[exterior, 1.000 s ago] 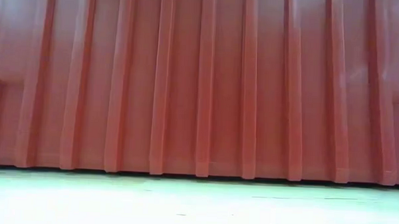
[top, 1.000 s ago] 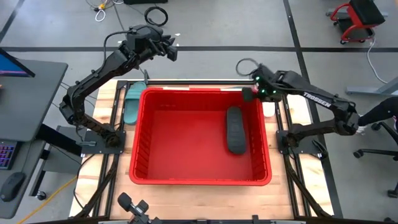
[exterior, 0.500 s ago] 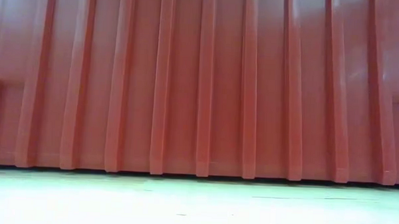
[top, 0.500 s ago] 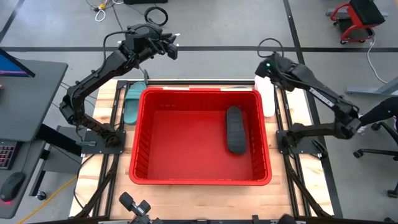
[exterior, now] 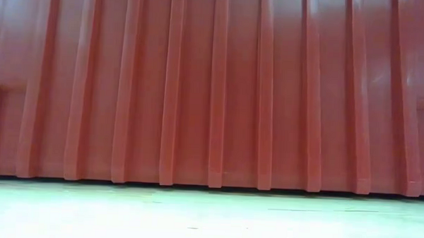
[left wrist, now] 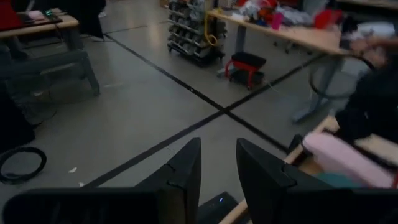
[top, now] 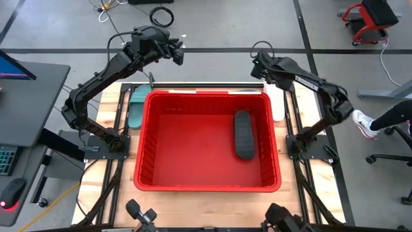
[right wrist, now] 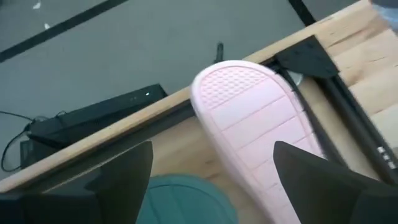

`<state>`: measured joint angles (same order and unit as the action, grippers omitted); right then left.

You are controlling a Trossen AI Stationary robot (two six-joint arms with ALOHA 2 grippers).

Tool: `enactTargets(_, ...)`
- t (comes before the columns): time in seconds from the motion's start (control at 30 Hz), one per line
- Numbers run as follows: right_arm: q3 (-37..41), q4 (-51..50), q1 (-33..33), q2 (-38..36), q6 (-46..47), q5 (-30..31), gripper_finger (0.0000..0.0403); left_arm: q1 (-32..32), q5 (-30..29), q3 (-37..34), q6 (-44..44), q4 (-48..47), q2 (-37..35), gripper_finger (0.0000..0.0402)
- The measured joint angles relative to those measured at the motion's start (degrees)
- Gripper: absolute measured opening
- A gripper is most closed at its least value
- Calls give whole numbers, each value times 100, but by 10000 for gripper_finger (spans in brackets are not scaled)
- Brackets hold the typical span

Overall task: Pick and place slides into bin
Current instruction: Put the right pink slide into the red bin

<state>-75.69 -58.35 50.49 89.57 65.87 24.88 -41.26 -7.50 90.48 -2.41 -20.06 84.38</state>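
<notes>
The red bin [top: 143,142] stands in the middle of the table; its ribbed wall [exterior: 213,91] fills the low view. A black slide [top: 242,134] lies on the bin's floor, right of centre. A teal slide [top: 136,108] lies on the table left of the bin. A pink slide [top: 278,103] lies on the table right of the bin and shows below my right gripper in the right wrist view [right wrist: 255,112]. My right gripper [top: 256,64] is open and empty above the table's far right corner. My left gripper [top: 178,53] is raised beyond the far edge, slightly open and empty.
A teal-green rounded shape [right wrist: 186,199] lies next to the pink slide. Black frame rails [top: 288,109] run along the table's sides. A desk [top: 26,96] stands at the left. A person's leg and shoe [top: 380,119] show at the right, off the table.
My right gripper has gone from over the bin's far right corner toward the table's far edge, and the pink slide beside the bin has come into view. The slides and the bin have stayed where they were.
</notes>
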Motion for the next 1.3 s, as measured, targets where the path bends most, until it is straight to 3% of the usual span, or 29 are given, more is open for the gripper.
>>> enactTargets(0.27,-465,-49,503,792,-958,-1254,339,-53,42,0,496,-536,0,108)
enactTargets(0.37,-447,-46,634,823,-1459,-1387,340,-129,42,0,618,-740,0,108)
enactTargets(0.7,-445,21,1024,1037,-2829,-1336,342,-521,42,0,812,-770,-1,108)
enactTargets(0.97,-438,421,973,1481,-3860,-1431,341,-848,41,0,823,-397,-1,108)
enactTargets(1.3,-436,484,1016,1789,-4128,-305,341,-1022,33,4,764,759,281,108)
